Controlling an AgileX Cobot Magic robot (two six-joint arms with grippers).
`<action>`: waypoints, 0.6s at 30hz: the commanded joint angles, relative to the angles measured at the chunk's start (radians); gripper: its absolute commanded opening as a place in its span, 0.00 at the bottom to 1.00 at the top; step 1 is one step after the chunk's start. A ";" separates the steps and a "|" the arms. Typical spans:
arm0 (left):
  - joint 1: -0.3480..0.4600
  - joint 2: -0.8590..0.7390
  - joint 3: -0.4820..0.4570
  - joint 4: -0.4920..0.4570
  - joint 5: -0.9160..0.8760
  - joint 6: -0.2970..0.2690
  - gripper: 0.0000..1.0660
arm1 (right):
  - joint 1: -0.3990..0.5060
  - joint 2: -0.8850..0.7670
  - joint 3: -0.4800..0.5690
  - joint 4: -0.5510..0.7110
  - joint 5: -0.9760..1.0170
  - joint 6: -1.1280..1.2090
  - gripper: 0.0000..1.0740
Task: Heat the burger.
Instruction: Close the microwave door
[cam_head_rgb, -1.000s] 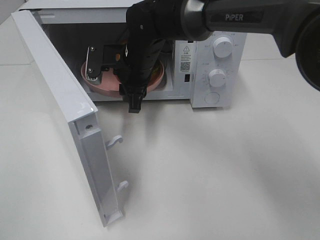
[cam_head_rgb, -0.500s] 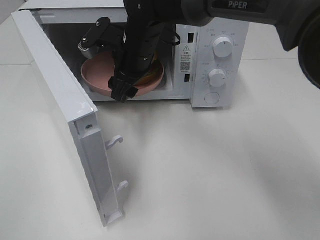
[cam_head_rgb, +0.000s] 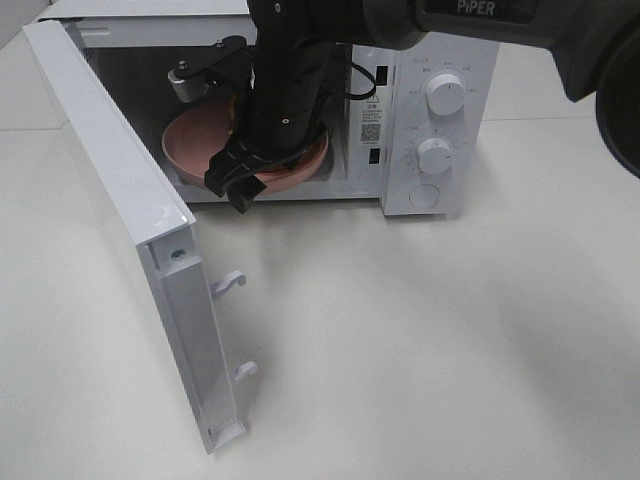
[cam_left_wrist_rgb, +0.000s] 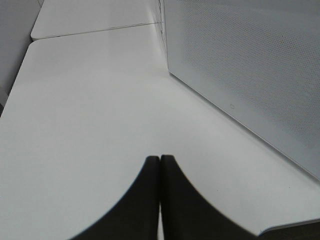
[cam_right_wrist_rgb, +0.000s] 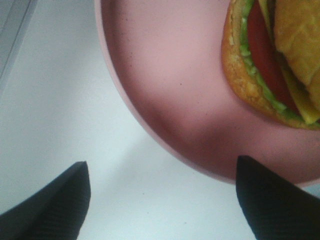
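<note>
You have the microwave (cam_head_rgb: 430, 100) in the upper half of the high view, with its door (cam_head_rgb: 120, 200) swung wide open toward the lower left. The right arm (cam_head_rgb: 290, 90) drops from the top of the frame into the open cavity, hiding most of what is inside. Around it you can see the pink plate (cam_head_rgb: 195, 150) on the cavity floor.

In the right wrist view, the burger (cam_right_wrist_rgb: 280, 55) lies on that plate (cam_right_wrist_rgb: 165, 75), off to one side rather than in the middle. Its bun, green lettuce, red tomato and yellow cheese are showing (the patty is not clear from here). The right gripper (cam_right_wrist_rgb: 162, 197) has its fingers (cam_right_wrist_rgb: 60, 200) spread wide, with the near rim of the plate between them and nothing pinched. One tip overlaps the rim, and you cannot tell whether it touches.

In the left wrist view, the left gripper (cam_left_wrist_rgb: 160, 167) has its fingers (cam_left_wrist_rgb: 142, 200) pressed together with nothing in them. It hangs over the bare white table (cam_left_wrist_rgb: 90, 100), beside the dotted panel of the door (cam_left_wrist_rgb: 250, 65).

On the right of the high view are two white knobs (cam_head_rgb: 443, 95) on the microwave's front, one above the other, with the table (cam_head_rgb: 420, 340) below.
</note>
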 joint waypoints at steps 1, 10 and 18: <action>-0.001 -0.024 0.003 0.001 -0.014 0.000 0.00 | 0.003 -0.009 -0.006 0.011 0.045 0.035 0.71; -0.001 -0.024 0.003 0.001 -0.014 0.000 0.00 | 0.003 -0.010 -0.006 0.026 0.142 0.182 0.71; -0.001 -0.024 0.003 0.001 -0.014 0.000 0.00 | 0.003 -0.046 -0.006 0.036 0.208 0.241 0.71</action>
